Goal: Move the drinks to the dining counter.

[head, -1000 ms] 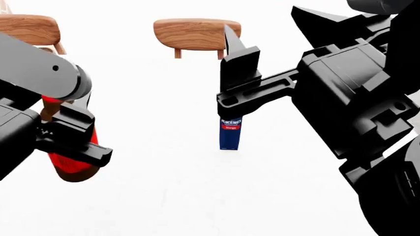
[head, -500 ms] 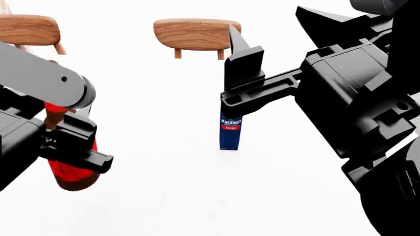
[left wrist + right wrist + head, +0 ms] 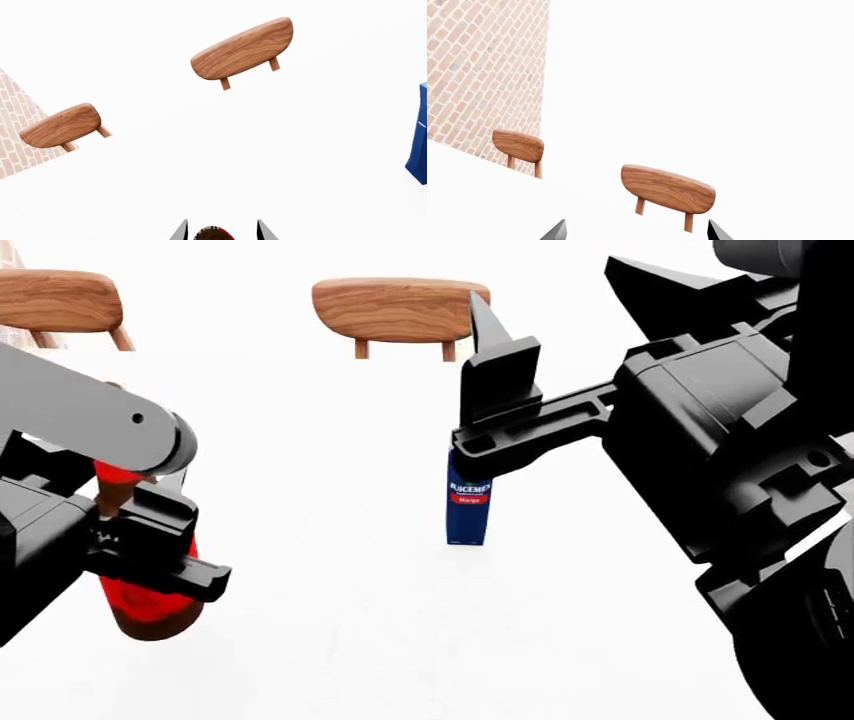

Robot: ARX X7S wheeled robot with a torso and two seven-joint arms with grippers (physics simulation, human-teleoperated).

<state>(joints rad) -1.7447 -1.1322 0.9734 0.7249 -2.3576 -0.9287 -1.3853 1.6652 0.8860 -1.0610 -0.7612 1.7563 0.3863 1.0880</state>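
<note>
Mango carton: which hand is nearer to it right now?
Right. The right hand hangs just above the Mango carton, open. The left hand holds the brown bottle well off to the carton's left.

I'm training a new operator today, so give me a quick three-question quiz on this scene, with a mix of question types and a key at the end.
1. True or false: the small dark-blue juice carton stands upright on the plain white counter top.
2. Multiple choice: what does the left gripper hold? A) the dark-blue carton B) the brown bottle with red labels C) nothing
3. Fill in: the right gripper shows its fingertips spread wide apart with ____ between them.

Key
1. True.
2. B; the bottle's top shows between the fingertips in the left wrist view.
3. Nothing; it is open, above the carton in the head view.
</note>
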